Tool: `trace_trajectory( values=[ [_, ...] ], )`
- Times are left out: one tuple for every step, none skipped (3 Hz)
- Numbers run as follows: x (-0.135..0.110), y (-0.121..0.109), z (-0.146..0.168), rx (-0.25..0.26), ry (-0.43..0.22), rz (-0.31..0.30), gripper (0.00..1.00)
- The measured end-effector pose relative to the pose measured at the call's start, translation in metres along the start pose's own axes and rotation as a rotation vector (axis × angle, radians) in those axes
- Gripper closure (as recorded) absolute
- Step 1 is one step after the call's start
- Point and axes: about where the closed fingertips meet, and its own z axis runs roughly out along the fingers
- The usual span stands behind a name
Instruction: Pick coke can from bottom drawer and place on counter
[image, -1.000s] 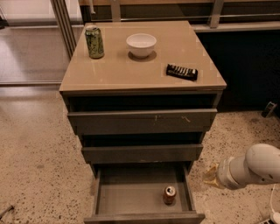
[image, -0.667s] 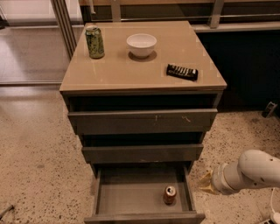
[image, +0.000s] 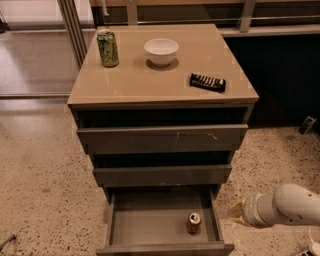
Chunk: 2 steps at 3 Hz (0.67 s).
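My gripper (image: 236, 211) sits low, just right of the open drawer (image: 112, 220); no telling if it's open or closed. The can (image: 193, 223) stands upright near the front-right corner, so I'd clear the side wall, drop straight down, then lift to the counter (image: 150, 82).

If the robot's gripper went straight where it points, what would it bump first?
Probably the right wall of the bottom drawer. The gripper, low on the right, points left at it; the coke can stands just beyond. Depth is unclear, so it might pass over the wall.
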Motion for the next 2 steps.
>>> trace_trajectory(
  values=[
    [0.021,-0.007,0.052,0.015,-0.056,0.030,1.00],
    [0.044,-0.004,0.135,-0.036,-0.149,0.103,1.00]
  ],
)
